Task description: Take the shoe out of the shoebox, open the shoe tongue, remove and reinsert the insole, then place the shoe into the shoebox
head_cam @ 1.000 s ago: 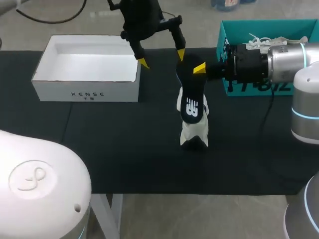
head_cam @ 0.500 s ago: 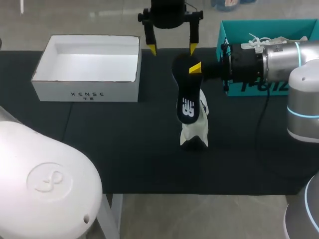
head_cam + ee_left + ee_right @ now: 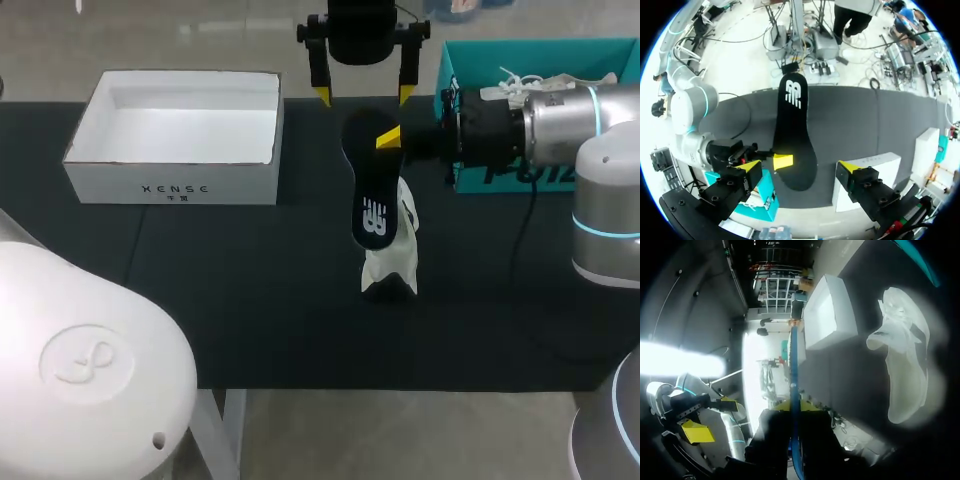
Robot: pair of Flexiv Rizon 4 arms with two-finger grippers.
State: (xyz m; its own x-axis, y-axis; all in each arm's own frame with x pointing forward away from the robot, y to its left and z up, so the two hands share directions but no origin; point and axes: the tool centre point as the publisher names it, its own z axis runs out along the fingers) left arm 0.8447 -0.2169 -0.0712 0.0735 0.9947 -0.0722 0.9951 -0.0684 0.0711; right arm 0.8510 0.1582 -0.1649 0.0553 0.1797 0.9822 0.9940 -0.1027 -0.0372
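One black insole (image 3: 372, 195), pinched near its far end by the right claw (image 3: 388, 138), slants over one white shoe (image 3: 392, 262) on the desk (image 3: 250, 300). The left claw (image 3: 363, 96), spread, hovers just beyond. Two boxes: white box (image 3: 170, 180) far left, teal shoebox (image 3: 520, 48) far right.

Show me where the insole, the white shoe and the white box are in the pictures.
insole (image 3: 368, 190): head view, middle of its black face.
white shoe (image 3: 392, 268): head view, white part below the insole.
white box (image 3: 120, 186): head view, front wall.
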